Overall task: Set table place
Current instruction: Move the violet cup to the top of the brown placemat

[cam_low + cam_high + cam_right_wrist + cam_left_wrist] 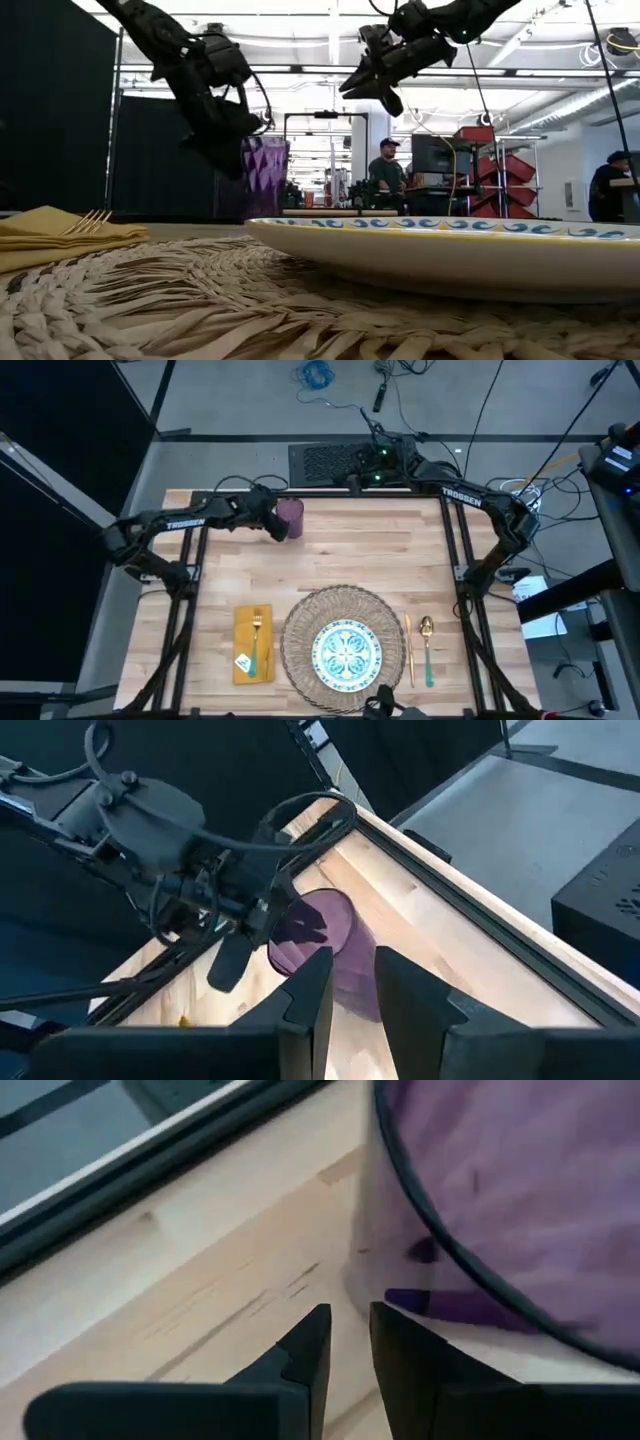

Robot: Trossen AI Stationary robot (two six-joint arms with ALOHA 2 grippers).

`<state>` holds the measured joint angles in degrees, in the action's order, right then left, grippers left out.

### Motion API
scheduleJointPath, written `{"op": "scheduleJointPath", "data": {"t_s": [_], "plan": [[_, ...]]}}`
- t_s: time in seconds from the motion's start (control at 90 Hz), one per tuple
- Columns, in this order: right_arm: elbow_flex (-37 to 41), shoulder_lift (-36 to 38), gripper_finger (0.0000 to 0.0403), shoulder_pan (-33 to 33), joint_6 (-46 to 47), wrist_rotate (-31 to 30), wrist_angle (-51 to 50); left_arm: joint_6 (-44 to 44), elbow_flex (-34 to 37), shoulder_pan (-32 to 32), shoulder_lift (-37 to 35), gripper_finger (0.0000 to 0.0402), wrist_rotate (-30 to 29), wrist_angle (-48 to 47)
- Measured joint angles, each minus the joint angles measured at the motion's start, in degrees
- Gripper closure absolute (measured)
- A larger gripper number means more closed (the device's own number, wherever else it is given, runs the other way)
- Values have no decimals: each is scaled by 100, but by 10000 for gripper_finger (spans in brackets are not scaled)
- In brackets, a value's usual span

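Purple translucent plastic, faceted and upright, marks the one piece not yet at the setting: the purple tumbler [290, 517] stands at the far edge of the light butcher-block wooden table [400, 540], well apart from the rest of the place. The left gripper [274, 525] hangs just beside it, on the tumbler's left in the high view. Its wrist view shows the two dark fingers [305, 1355] nearly together, with only a narrow slit between them and nothing held there, and the tumbler's wall is off to one side of them, not between. Whether a finger brushes the plastic is hard to say from these angles. So the tumbler stands free on the wood, and the gripper would probably have to spread wider before it could take the cup.

Near the front edge lies the round woven straw mat [300, 630], with the white plate patterned in blue-green [347, 652] set in its middle, which is where a plate belongs. To the mat's left a folded yellow cloth napkin [252, 650] carries a gold fork [257, 628]. To its right a gold knife [409, 650] lies just beside the mat, and a teal-handled gold spoon [427, 650] lies outside the knife. The bare wood beyond the knife and spoon looks like the natural spot for the tumbler.

The right gripper [385, 80] waits raised above the far middle of the table, fingers close together and empty.
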<state>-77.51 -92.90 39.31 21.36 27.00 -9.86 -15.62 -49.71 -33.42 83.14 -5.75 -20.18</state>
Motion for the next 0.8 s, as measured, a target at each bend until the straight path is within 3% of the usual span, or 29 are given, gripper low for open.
{"op": "scheduleJointPath", "data": {"t_s": [0.367,0.578,0.8], "plan": [[2,-2,339,48,0,-2,-45,105,0,130,-65,343,-55,132],[0,-2,339,48,-15,-2,-49,185,0,54,-198,343,-540,-64],[2,-7,339,48,-4,0,-50,285,-2,68,-64,343,-782,440]]}}
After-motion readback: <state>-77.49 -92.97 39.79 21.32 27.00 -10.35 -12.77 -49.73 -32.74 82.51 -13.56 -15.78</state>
